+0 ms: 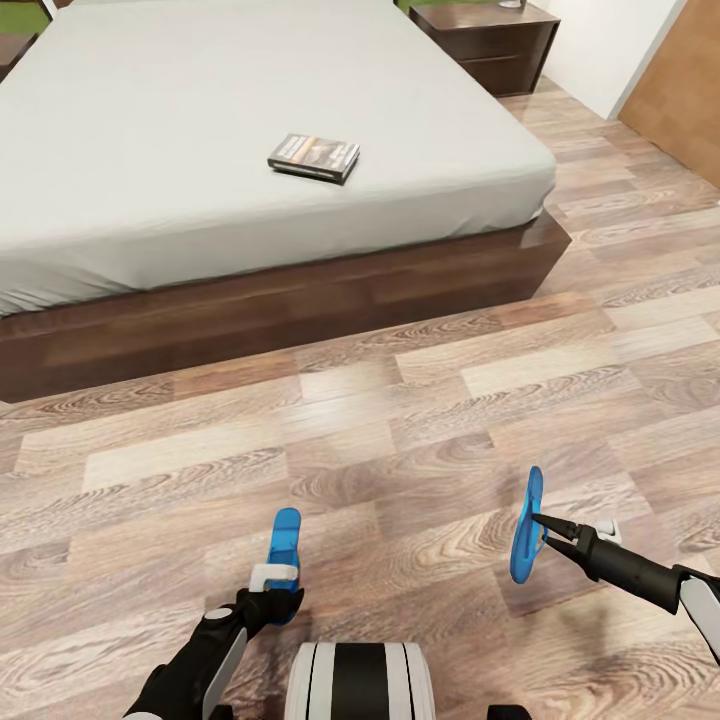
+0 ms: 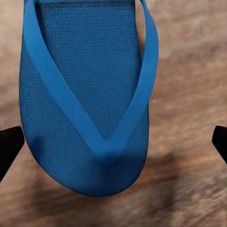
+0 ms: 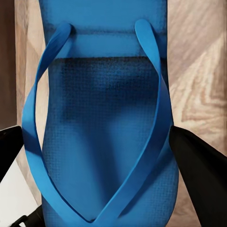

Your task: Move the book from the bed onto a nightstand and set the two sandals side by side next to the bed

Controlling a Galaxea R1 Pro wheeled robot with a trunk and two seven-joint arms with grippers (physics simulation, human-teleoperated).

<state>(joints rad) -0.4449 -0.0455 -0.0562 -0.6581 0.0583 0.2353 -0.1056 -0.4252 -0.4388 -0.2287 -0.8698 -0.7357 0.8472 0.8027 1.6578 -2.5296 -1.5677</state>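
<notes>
The book (image 1: pixel 313 157), dark-covered, lies flat on the pale grey bed (image 1: pixel 150 150) near its foot edge. One dark nightstand (image 1: pixel 490 35) stands beside the bed at the far right. A blue sandal (image 1: pixel 286 535) lies on the wood floor in front of me. My left gripper (image 1: pixel 280 598) hovers over its near end, open, with its fingers (image 2: pixel 9 146) spread wide either side of that sandal (image 2: pixel 90 104). My right gripper (image 1: pixel 543 533) is shut on the other sandal (image 1: pixel 526 540), held on edge above the floor. That sandal's (image 3: pixel 104 142) straps face the right wrist camera.
The bed's dark wooden frame (image 1: pixel 300 310) runs across the view ahead. A brown door or panel (image 1: pixel 690 80) stands at the far right beyond a white wall. Wood-plank floor (image 1: pixel 420 430) stretches between me and the bed. My own base (image 1: pixel 360 685) shows at the bottom.
</notes>
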